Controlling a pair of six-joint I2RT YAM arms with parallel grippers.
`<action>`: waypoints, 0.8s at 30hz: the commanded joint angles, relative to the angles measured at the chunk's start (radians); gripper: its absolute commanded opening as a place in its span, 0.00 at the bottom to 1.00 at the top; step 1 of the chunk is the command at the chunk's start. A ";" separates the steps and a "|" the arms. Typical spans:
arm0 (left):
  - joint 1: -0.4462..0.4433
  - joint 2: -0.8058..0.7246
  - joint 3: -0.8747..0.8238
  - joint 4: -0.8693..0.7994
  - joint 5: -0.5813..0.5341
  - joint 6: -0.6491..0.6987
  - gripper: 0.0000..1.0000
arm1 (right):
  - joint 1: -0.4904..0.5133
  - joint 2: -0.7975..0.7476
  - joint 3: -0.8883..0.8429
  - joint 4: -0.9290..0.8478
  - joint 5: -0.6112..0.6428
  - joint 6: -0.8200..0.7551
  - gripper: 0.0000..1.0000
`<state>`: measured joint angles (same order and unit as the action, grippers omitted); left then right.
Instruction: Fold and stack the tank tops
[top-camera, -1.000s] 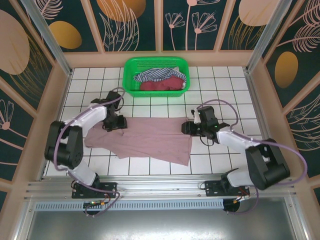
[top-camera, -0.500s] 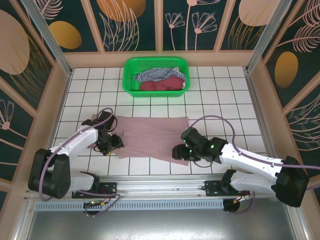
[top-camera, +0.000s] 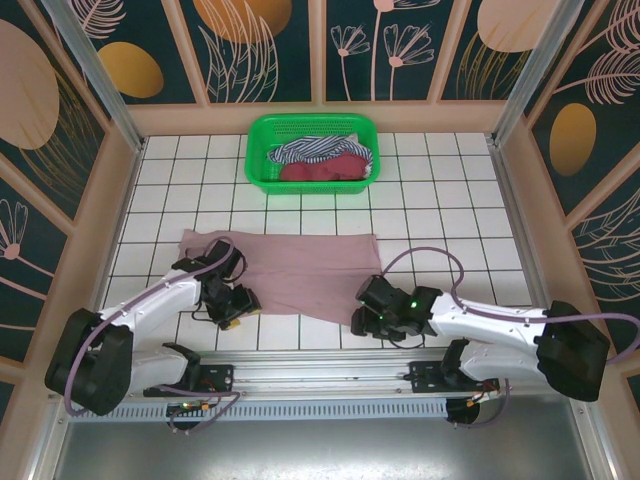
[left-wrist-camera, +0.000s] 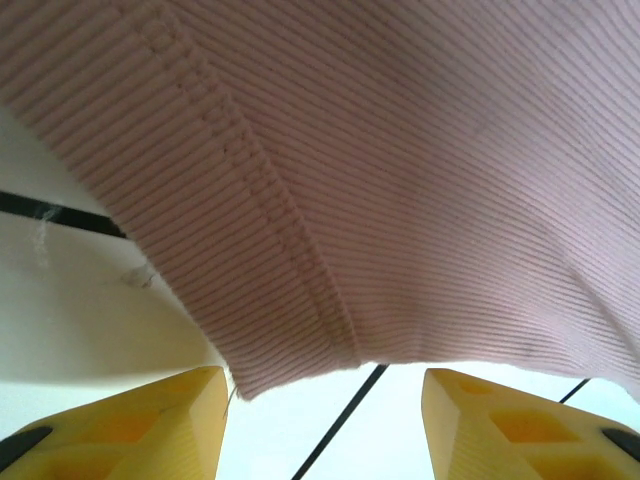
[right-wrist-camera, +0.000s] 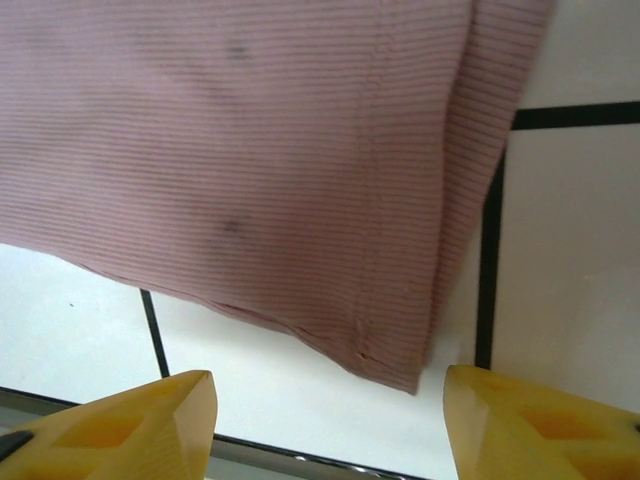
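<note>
The dusty pink tank top (top-camera: 295, 265) lies spread flat on the white tiled table. My left gripper (top-camera: 240, 303) stands open at its near left corner, and in the left wrist view the ribbed pink tank top (left-wrist-camera: 380, 170) ends just ahead of the yellow fingertips (left-wrist-camera: 140, 425). My right gripper (top-camera: 362, 322) stands open at the near right corner. The right wrist view has the pink tank top's corner (right-wrist-camera: 400, 360) just ahead of the gap between my right gripper's (right-wrist-camera: 330, 425) fingers. The striped tank top (top-camera: 305, 150) and the maroon tank top (top-camera: 320, 170) lie in the basket.
The green plastic basket (top-camera: 312, 119) stands at the back middle of the table. A metal rail (top-camera: 330, 370) runs along the table's near edge, close behind both grippers. Patterned walls close in the back and both sides.
Both grippers have moved from the pink top's far side toward me, to its near corners. The pink top's left part has shifted and now lies flatter.
</note>
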<state>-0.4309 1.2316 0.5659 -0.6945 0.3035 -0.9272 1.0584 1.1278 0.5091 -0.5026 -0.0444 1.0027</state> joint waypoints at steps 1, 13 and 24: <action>-0.002 0.014 -0.002 0.038 -0.016 -0.025 0.54 | 0.009 0.014 0.009 0.054 0.036 -0.003 0.59; -0.003 0.074 0.014 0.120 -0.072 -0.009 0.42 | 0.012 0.121 -0.012 0.098 -0.001 -0.029 0.51; -0.003 0.028 0.007 0.077 -0.034 -0.016 0.09 | 0.016 0.079 -0.004 0.067 0.030 -0.025 0.21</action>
<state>-0.4316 1.2758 0.5701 -0.6285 0.2535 -0.9440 1.0634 1.2186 0.5014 -0.3996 -0.0441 0.9764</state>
